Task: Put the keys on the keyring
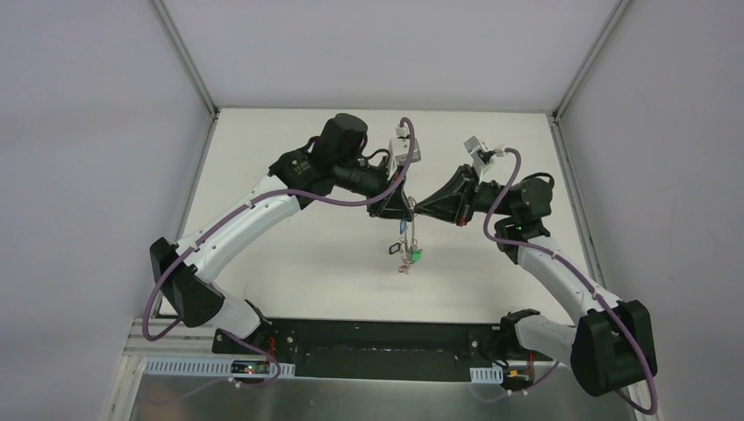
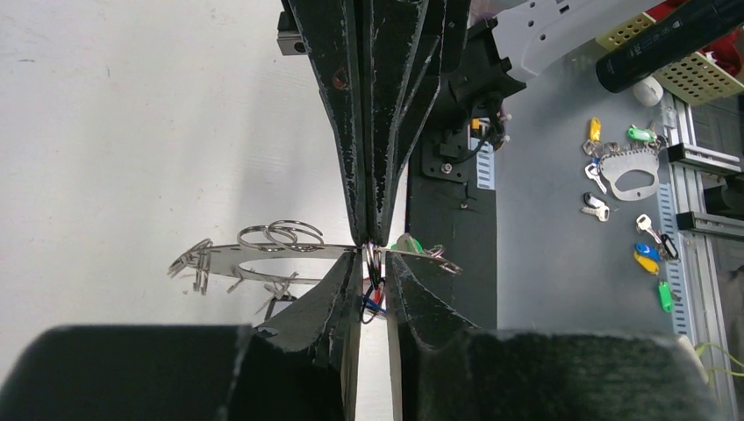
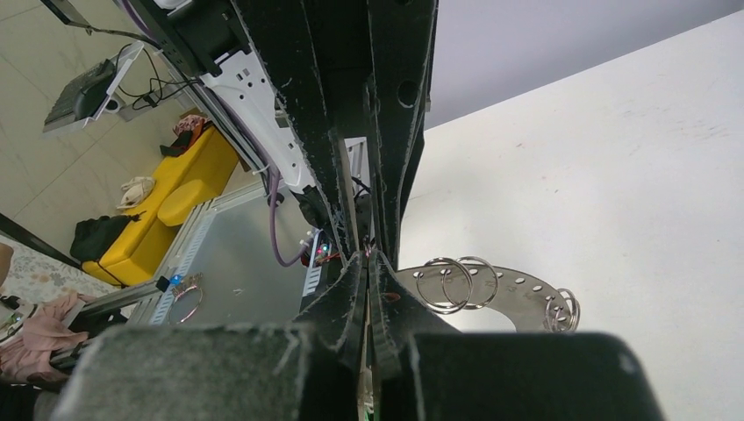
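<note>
White links (image 1: 250,219), black joints (image 1: 189,294), purple cables (image 1: 338,200); left claw (image 2: 373,263) scuffed black.

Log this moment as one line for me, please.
right gripper shut on keyring | left gripper narrow around hanging keys, grip unclear | both above table

The top camera looks down over the desk (image 1: 307,263) from its near edge; both wrist cameras, close in, face each other, sharing the keyring (image 3: 518,298).
</note>
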{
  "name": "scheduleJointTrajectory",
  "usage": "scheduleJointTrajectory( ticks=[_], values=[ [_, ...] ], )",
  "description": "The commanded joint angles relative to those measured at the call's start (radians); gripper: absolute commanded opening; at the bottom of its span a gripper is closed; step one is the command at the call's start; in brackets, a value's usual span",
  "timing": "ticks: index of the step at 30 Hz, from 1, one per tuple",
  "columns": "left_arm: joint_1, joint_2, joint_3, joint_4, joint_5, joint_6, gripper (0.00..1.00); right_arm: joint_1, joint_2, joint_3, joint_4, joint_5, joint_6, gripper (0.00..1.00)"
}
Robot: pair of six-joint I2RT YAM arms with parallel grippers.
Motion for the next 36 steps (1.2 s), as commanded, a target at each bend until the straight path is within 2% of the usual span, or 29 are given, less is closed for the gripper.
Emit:
scheduleJointTrajectory(
  ticks=[1,13,17,30,36],
  values=[
    [0.002,0.003,0.041,-0.038,0.019,0.031,0.0,-0.01,-0.032,0.001,0.01,0.014,-0.064,0.0],
    [0.001,0.005,0.111,-0.149,-0.055,0.059,0.0,-0.009,-0.04,-0.003,-0.107,-0.011,-0.203,0.01],
    [0.002,0.012,0.118,-0.159,-0.06,0.06,0.0,-0.008,-0.041,-0.001,-0.121,-0.019,-0.216,0.07],
    [-0.029,0.034,0.123,-0.205,-0.032,0.085,0.0,0.012,-0.051,0.02,-0.186,-0.061,-0.273,0.39],
    [-0.038,0.056,0.142,-0.223,-0.003,0.068,0.0,0.027,-0.058,0.034,-0.263,-0.073,-0.337,0.43]
  ],
)
